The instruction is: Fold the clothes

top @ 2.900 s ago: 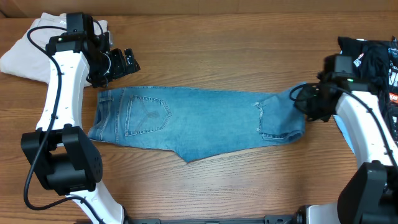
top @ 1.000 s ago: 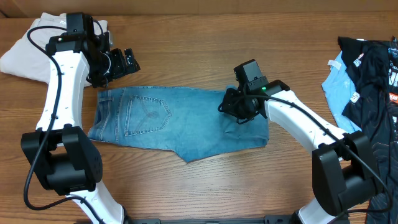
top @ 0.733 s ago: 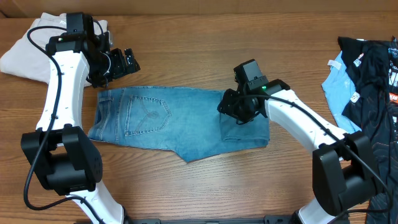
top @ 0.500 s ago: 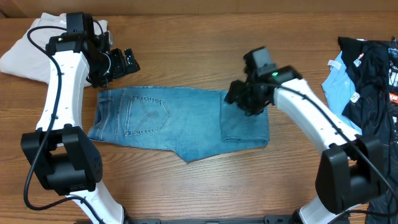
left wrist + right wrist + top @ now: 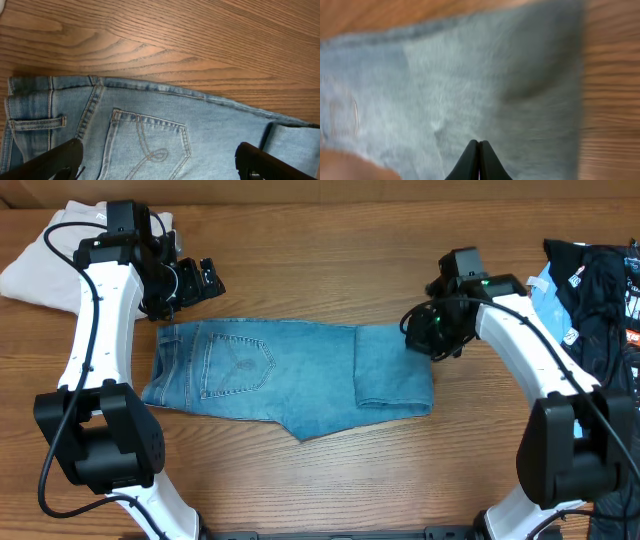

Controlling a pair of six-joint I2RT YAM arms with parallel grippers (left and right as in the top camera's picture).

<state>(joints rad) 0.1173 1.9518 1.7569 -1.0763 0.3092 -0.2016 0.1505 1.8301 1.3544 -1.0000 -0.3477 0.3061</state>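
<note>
Denim jeans (image 5: 270,370) lying across wooden table (image 5: 330,480), long axis running left-right, leg end doubled over. Right gripper (image 5: 432,338) sitting at fold's far corner, fingers pressed together, holding nothing. Left gripper (image 5: 203,278) hovering just beyond waistband (image 5: 165,360), fingers spread, nearer that end.

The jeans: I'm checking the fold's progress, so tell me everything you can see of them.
The jeans are light blue denim, lying flat on the wooden table, back side up, waistband at the left. A stitched back pocket and a belt loop show. The leg ends are folded over at the right, making a doubled flap. The shut right gripper is at its far right corner; contact is unclear.
</note>
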